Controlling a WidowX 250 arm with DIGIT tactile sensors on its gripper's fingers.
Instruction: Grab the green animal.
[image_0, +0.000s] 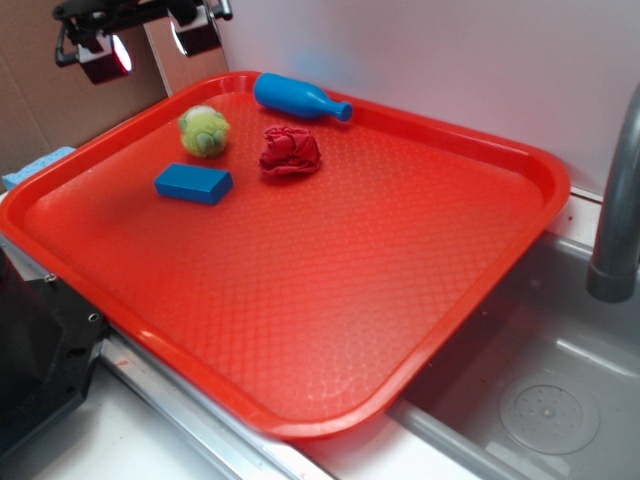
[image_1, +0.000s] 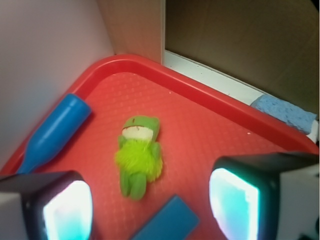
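The green animal (image_0: 204, 131) is a small fuzzy yellow-green plush lying on the red tray (image_0: 330, 280) near its far left corner. In the wrist view it (image_1: 138, 155) lies flat, head away from me, legs toward the camera. My gripper (image_0: 145, 45) hangs high above the tray's far left corner, behind the plush. In the wrist view the gripper (image_1: 150, 210) is open and empty, with its two fingers wide apart at the bottom corners and the plush in the gap ahead of them.
A blue rectangular block (image_0: 193, 183) lies in front of the plush, also seen in the wrist view (image_1: 167, 222). A red cloth wad (image_0: 290, 151) and a blue bottle-shaped toy (image_0: 298, 99) lie nearby. A sink basin (image_0: 545, 400) and faucet pipe (image_0: 618, 200) are at right. A blue sponge (image_1: 285, 112) lies beyond the tray.
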